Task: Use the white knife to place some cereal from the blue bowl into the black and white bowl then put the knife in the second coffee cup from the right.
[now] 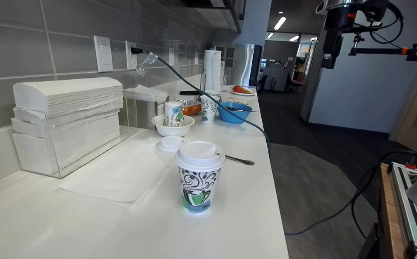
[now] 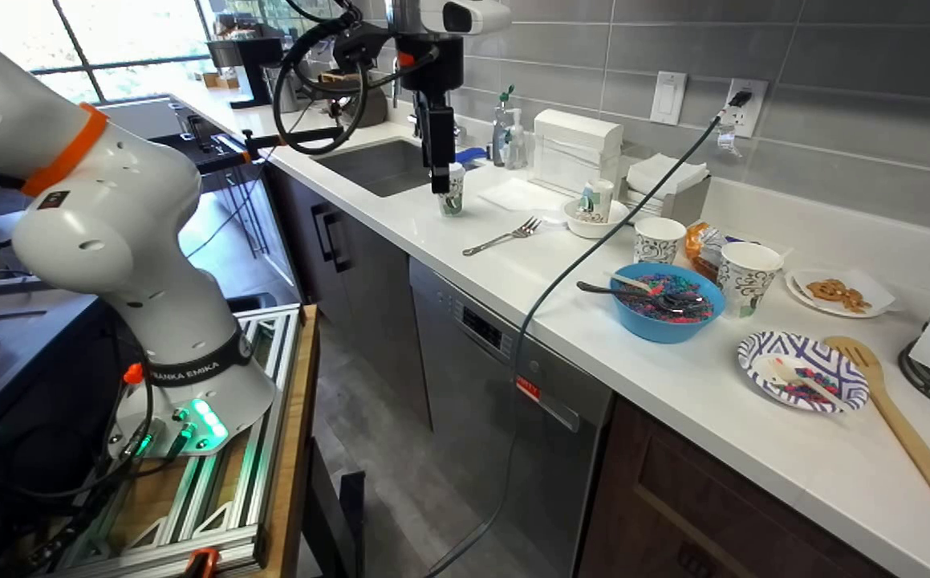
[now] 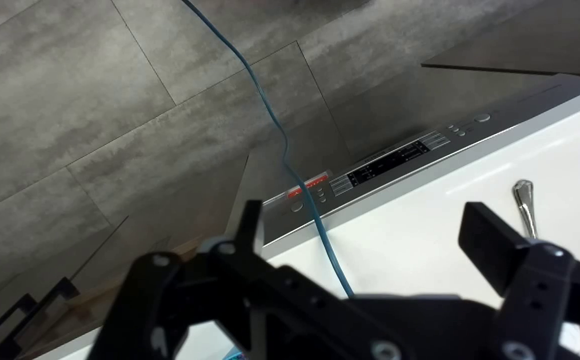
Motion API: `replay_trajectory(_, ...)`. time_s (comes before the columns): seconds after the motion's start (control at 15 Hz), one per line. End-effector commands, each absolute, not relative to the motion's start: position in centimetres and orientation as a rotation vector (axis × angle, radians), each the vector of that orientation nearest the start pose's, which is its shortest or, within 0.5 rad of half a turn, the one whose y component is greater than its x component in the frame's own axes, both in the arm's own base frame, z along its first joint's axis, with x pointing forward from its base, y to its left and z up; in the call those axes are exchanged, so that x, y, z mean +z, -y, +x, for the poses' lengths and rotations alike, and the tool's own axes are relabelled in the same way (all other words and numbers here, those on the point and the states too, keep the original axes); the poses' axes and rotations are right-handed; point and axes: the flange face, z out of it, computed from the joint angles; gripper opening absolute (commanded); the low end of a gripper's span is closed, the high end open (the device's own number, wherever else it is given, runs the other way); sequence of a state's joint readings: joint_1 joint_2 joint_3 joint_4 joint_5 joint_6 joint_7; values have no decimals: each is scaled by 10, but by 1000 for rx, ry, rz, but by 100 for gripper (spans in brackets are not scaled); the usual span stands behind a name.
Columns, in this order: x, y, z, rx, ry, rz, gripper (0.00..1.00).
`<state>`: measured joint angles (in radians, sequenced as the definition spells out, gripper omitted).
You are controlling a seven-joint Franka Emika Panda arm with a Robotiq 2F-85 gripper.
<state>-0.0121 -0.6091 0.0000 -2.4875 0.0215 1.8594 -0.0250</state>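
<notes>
The blue bowl [image 2: 657, 327] holds coloured cereal, a dark-handled utensil and a thin white utensil [image 2: 631, 282]. A rim sliver shows in the wrist view [image 3: 234, 355]. The patterned dark and white bowl [image 2: 761, 384] holds a little cereal and another white utensil [image 2: 826, 392]. I cannot tell which white utensil is the knife. Coffee cups include the rightmost [image 2: 745, 281], the second from the right [image 2: 658, 242], one upside down in a white bowl [image 2: 595, 201] and a lidded one [image 1: 198, 183]. My gripper [image 3: 365, 225] is open and empty, high above the counter, in both exterior views [image 2: 440, 172], [image 1: 329, 62].
A blue cord [image 2: 593, 247] hangs from the wall outlet across the counter and over its front edge. A metal fork [image 2: 505, 237] lies near the lidded cup. A wooden utensil [image 2: 906, 433], a snack plate [image 2: 802, 291] and an orange bag [image 2: 701, 247] are on the right.
</notes>
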Motion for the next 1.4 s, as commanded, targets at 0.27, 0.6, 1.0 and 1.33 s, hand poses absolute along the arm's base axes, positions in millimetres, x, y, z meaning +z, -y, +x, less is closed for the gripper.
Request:
replay_trajectory(0.27, 485, 3, 383, 62, -38, -3088, 100)
replay_trajectory(0.6, 470, 5, 427, 101, -106, -3058, 100)
replay_trajectory(1.0, 435, 2, 502, 76, -219, -2992, 100)
replay_trajectory(1.33, 404, -1, 561, 92, -214, -2974, 100)
